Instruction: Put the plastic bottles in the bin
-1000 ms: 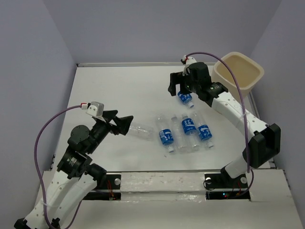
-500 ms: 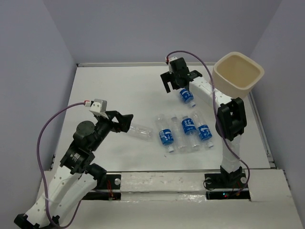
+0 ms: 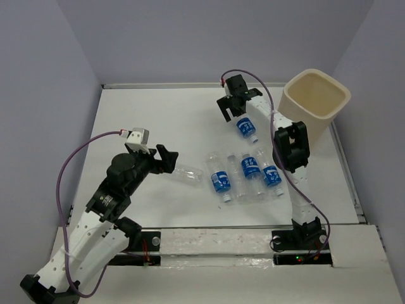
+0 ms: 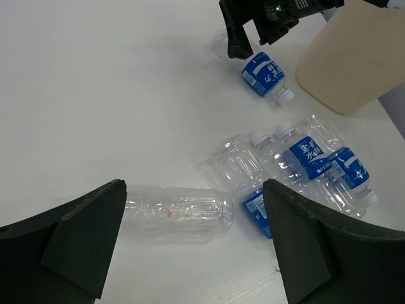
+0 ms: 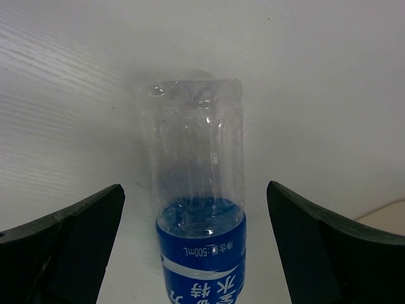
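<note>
My left gripper (image 3: 166,159) is open and empty, just left of an unlabelled clear bottle (image 3: 188,175) lying on the table. In the left wrist view this bottle (image 4: 180,210) lies between and beyond my open fingers (image 4: 88,240). My right gripper (image 3: 231,109) is open at the back, over the base end of a blue-labelled bottle (image 3: 246,127). In the right wrist view that bottle (image 5: 200,215) lies between the open jaws, not touched. Several more bottles (image 3: 251,170) lie in a cluster mid-table. The beige bin (image 3: 329,114) stands at the back right.
The cluster of bottles (image 4: 304,152) lies just right of the unlabelled one. The bin's side (image 4: 357,57) shows at the top right of the left wrist view, near the right gripper (image 4: 253,28). Walls enclose the white table (image 3: 145,120) at the back and sides.
The right arm has folded up and swung left, its gripper coming down over the blue-labelled bottle. The left arm has barely moved. No bottle has moved.
</note>
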`<action>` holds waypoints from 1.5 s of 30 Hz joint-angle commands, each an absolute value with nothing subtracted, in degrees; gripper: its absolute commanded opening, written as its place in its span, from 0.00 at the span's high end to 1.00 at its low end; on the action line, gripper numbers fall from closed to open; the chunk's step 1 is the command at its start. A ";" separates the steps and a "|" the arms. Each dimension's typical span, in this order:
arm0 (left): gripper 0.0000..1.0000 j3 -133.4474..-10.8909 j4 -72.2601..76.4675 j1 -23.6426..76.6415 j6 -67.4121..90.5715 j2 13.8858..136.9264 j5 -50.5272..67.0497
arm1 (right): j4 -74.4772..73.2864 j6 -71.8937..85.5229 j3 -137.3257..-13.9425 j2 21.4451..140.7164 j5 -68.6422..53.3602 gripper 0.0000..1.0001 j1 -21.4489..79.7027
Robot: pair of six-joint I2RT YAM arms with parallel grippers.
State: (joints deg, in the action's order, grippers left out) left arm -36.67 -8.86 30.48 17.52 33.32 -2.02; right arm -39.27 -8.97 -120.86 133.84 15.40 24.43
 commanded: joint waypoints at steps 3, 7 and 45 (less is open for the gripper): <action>0.01 -39.38 -7.30 29.62 17.84 34.10 -2.64 | -41.66 -13.00 -129.02 139.74 12.57 0.01 22.50; 0.01 -39.38 -7.03 29.00 17.93 34.45 -2.02 | -39.74 -15.29 -132.18 143.17 12.39 0.06 22.50; 0.01 -30.33 -16.88 26.46 47.62 36.39 -8.96 | 22.93 -0.26 -86.58 86.04 18.72 0.61 -2.45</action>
